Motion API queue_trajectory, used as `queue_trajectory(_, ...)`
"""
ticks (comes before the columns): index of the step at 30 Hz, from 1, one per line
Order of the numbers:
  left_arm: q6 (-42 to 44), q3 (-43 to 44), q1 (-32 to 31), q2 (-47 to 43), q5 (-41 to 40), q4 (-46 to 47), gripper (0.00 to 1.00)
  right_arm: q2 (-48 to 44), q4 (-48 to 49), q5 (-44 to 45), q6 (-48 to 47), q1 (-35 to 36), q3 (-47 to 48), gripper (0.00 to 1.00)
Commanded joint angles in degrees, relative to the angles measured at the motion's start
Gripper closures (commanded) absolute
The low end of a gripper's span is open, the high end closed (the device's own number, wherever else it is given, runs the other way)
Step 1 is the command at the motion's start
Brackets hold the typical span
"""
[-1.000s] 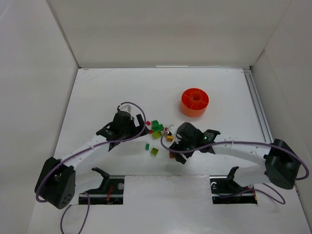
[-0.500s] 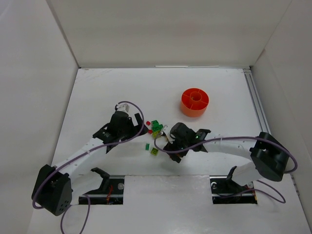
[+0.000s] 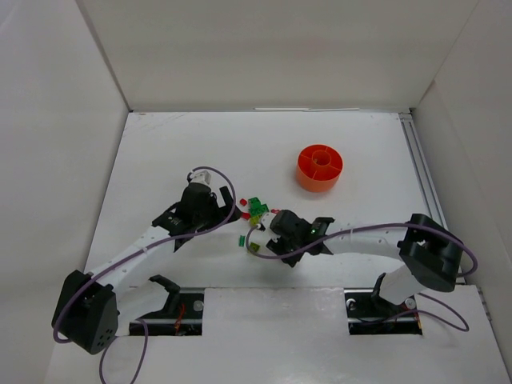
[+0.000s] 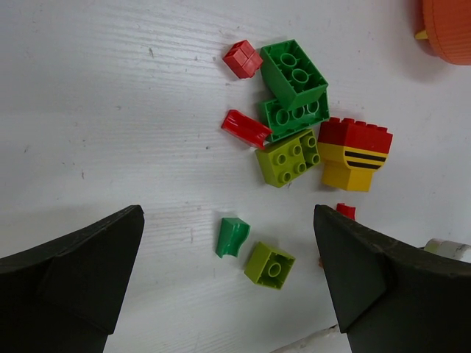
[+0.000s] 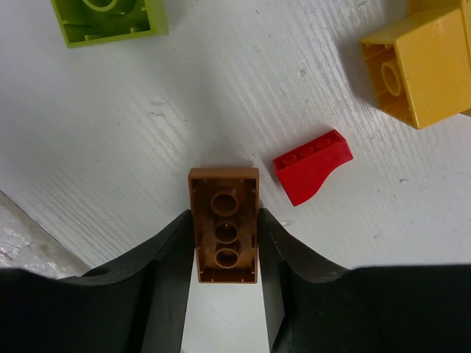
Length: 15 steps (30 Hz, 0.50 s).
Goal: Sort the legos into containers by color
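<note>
One brown brick (image 5: 224, 224) pinched in right claw (image 5: 226, 234), left claw (image 4: 227, 220) spread wide

Top view: on the tabletop (image 3: 160, 160), divided bowl (image 3: 319, 167) up and right of centre, well apart from the lego cluster (image 3: 256, 210) at mid-frame. Left end effector (image 3: 229, 205) just left of that cluster, right end effector (image 3: 266, 234) at its lower right edge. Right wrist view: flat brick (image 5: 224, 234) lower centre, touching a finger on each side. Sloped brick (image 5: 313, 165) just right of it, apart. Square block (image 5: 416, 66) at upper right, studded brick (image 5: 110, 18) at upper left.
</note>
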Motion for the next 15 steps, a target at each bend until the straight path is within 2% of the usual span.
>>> queue_trajectory(1, -0.2, 1.3, -0.3, -0.3, -0.6, -0.5, 0.0, 0.2, -3.0, 2.1, 3.1, 0.7, 0.9, 0.58)
queue_trajectory(2, -0.2, 1.3, -0.3, -0.3, -0.6, -0.5, 0.0, 0.2, -3.0, 2.6, 3.7, 0.7, 0.9, 0.63)
queue_trajectory(4, -0.2, 1.3, -0.3, -0.9, -0.6, -0.5, 0.0, -0.4, -3.5, 2.6, 4.4, 0.7, 0.4, 0.65)
queue_trajectory(6, -0.2, 1.3, -0.3, -0.9, -1.1, -0.5, 0.0, -1.0, -4.0, 3.1, 4.4, 0.7, 0.4, 0.77)
queue_trajectory(10, -0.2, 1.3, -0.3, -1.4, -1.1, -0.5, 0.0, -6.3, -4.0, 2.5, 2.1, 0.7, 1.5, 0.8)
queue_trajectory(15, -0.2, 1.8, -0.3, -1.9, -0.1, 0.1, 0.0, -14.8, 4.1, 2.0, -7.8, 0.7, 4.6, 0.81)
